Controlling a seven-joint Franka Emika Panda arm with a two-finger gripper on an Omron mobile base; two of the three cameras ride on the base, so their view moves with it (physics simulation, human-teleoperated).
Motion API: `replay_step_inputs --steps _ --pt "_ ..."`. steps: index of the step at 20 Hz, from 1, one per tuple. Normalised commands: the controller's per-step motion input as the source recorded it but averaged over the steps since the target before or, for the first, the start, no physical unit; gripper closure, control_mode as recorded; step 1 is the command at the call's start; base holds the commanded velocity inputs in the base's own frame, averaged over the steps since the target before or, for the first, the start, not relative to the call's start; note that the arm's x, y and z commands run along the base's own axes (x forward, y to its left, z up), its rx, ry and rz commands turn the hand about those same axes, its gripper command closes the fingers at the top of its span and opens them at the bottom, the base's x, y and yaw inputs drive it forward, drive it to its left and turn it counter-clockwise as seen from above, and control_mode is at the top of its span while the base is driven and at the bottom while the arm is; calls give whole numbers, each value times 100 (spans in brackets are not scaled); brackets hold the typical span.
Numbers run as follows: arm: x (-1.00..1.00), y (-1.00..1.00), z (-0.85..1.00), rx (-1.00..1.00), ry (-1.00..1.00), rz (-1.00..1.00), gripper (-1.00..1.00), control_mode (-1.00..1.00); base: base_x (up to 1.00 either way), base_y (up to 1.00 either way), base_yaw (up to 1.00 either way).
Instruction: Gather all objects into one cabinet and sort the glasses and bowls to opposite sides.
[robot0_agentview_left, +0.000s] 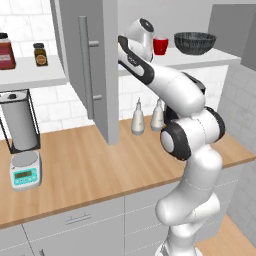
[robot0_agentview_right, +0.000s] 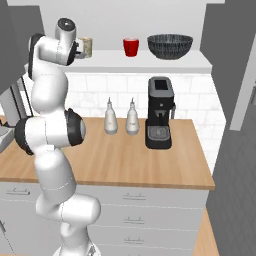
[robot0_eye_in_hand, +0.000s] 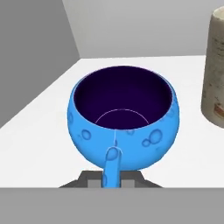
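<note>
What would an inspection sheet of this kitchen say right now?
Surface: white cabinet shelf above a wooden counter.
Job's things: blue bowl on the shelf, cream cup beside it; red cup and dark grey bowl further along.
Clutter: two white bottles, coffee machine, kitchen scale, jars.
Claw: shut on the blue bowl's handle.
Cables: nothing seen.
Surroundings: open cabinet door, tiled wall.

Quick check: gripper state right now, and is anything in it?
Gripper: shut on the blue bowl, pinching its handle-like tab, over the white shelf beside the cream cup.
</note>
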Motion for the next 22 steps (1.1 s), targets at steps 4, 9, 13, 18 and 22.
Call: replay_step_inputs --steps 4,9,13,18,22 --pt "8 15 -3 -1 0 0 -100 -100 0 0 0" --pt "-4 0 0 -1 -2 0 -100 -100 0 0 0" --pt "-35 -16 7 0 -10 0 -100 -100 0 0 0" --pt "-93 -70 21 0 -16 -3 -100 -100 0 0 0" --pt "-60 -95 0 0 -5 -24 -100 -100 0 0 0"
